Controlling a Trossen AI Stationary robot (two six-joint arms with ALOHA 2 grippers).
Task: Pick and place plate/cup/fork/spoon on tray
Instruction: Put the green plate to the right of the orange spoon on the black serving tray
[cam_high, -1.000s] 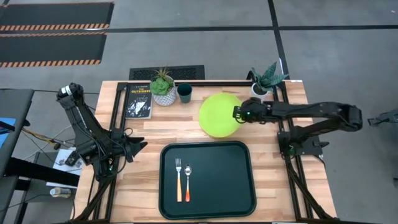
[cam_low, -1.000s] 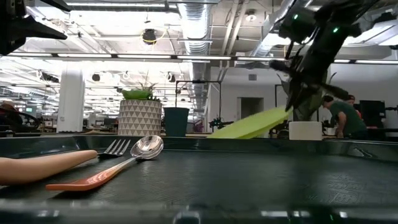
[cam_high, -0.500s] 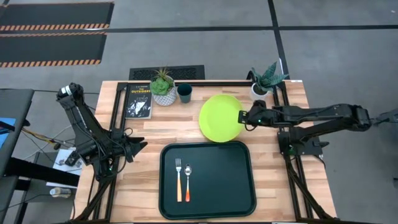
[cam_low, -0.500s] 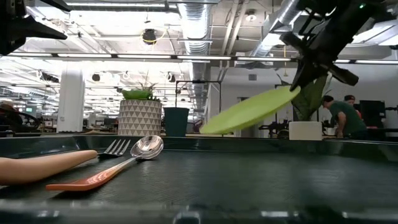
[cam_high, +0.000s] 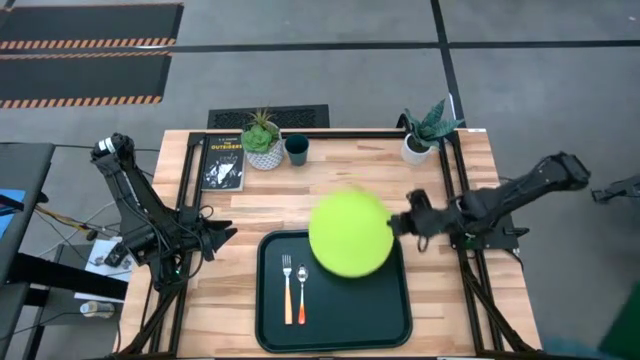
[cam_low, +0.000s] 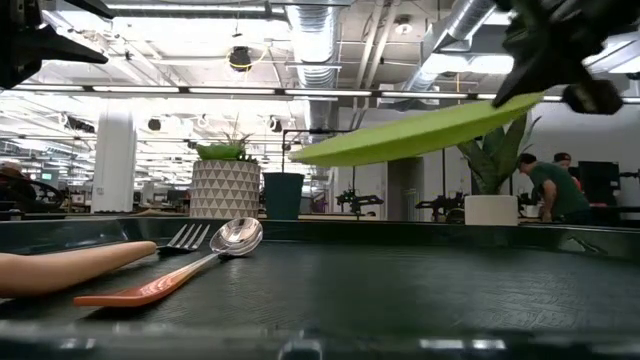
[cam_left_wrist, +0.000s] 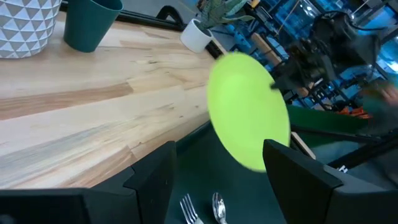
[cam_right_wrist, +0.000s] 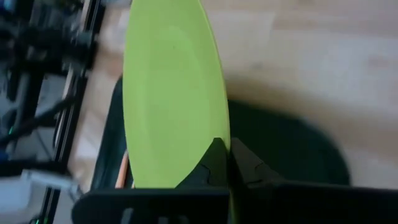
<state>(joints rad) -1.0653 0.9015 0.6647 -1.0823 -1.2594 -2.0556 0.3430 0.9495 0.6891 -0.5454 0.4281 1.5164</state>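
Note:
My right gripper (cam_high: 400, 225) is shut on the lime-green plate (cam_high: 350, 233), which hangs in the air over the dark tray's (cam_high: 380, 315) far right part. The plate also shows in the low view (cam_low: 420, 132), the left wrist view (cam_left_wrist: 247, 118) and the right wrist view (cam_right_wrist: 171, 93). The fork (cam_high: 287, 290) and the spoon (cam_high: 302, 292) lie side by side in the tray's left half. The dark teal cup (cam_high: 297, 149) stands on the table at the far edge. My left gripper (cam_high: 225, 235) is open and empty by the table's left side. My right gripper pinches the plate's rim (cam_right_wrist: 219, 138) at its right edge between its two fingers, one above and one below. The fingers come slanting down from the table's right side. The plate is lifted clear, tilted, its left edge lower than the held edge (cam_low: 520, 100).
Two white plant pots (cam_high: 264, 152) (cam_high: 417, 147) stand at the table's far edge. A small black book (cam_high: 224, 163) lies at the far left. The tray's right half is bare under the plate.
My right gripper has gone up and toward the table's near edge with the plate. The plate, tilted with its left edge on the table a second ago, is now lifted clear and has moved from the bare wood to over the tray.

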